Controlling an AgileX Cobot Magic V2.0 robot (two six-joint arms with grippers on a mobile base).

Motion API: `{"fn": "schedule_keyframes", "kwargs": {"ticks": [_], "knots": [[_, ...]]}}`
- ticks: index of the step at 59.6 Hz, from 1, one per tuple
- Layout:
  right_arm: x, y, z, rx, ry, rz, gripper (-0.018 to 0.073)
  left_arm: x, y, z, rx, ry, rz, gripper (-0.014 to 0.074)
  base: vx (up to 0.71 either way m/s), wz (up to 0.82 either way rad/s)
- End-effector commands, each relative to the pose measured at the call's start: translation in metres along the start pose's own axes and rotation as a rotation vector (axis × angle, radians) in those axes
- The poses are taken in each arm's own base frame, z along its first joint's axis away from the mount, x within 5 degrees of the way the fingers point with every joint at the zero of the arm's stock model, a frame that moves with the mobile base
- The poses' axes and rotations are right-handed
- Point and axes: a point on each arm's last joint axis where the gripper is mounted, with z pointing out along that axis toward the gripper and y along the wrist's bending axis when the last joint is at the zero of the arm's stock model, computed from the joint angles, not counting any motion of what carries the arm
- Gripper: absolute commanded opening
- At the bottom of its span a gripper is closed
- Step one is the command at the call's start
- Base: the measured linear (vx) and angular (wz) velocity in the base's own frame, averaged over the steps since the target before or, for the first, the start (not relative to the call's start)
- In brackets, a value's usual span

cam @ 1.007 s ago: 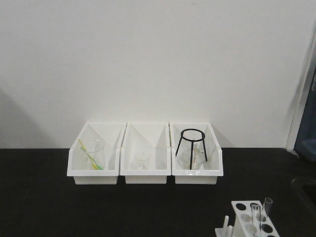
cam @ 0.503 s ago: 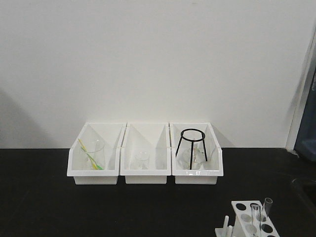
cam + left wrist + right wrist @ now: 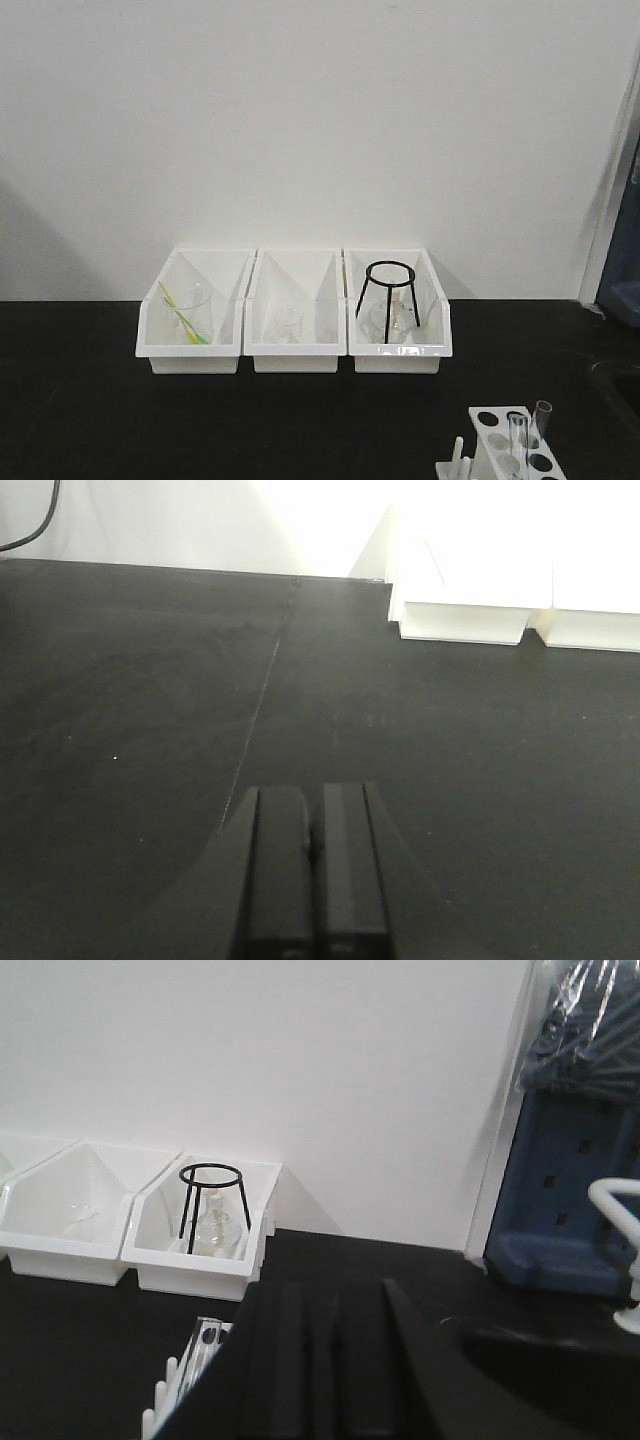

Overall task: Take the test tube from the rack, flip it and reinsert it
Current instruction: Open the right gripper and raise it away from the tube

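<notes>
My right fingers [image 3: 320,1360] are pressed together, holding nothing. The rack [image 3: 515,445] sits at the near right of the bench [image 3: 300,420], just down and left of them. The test tube [image 3: 518,440] stands up straight in it, open end up. My left fingers [image 3: 310,870], also clenched and empty, are farther off.
</notes>
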Motion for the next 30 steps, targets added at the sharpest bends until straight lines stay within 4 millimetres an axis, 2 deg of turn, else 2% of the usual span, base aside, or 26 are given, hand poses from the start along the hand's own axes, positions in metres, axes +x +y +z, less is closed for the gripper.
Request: {"fn": "schedule_keyframes", "kwargs": {"ticks": [1,13,19,23,30], "knots": [[0.004,0.002,-0.009,0.008,-0.138,-0.086,-0.0010,-0.008,-0.002,-0.001,0.023,-0.097,-0.003,-0.0006,0.00,0.00],[0.059,0.011,-0.019,0.003,-0.191,-0.007,-0.0013,-0.008,-0.002,-0.001,0.023,-0.097,-0.003,-0.0006,0.00,0.00],[0.084,0.015,-0.014,-0.011,-0.128,0.031,-0.0013,-0.008,-0.002,-0.001,0.023,-0.097,-0.003,-0.0006,0.00,0.00],[0.096,0.017,-0.011,-0.020,-0.091,0.088,-0.0013,-0.008,-0.002,-0.001,0.023,-0.097,-0.003,-0.0006,0.00,0.01],[0.102,0.018,-0.011,-0.029,-0.019,0.111,-0.0013,-0.008,-0.002,-0.001,0.023,-0.097,-0.003,-0.0006,0.00,0.00]]}}
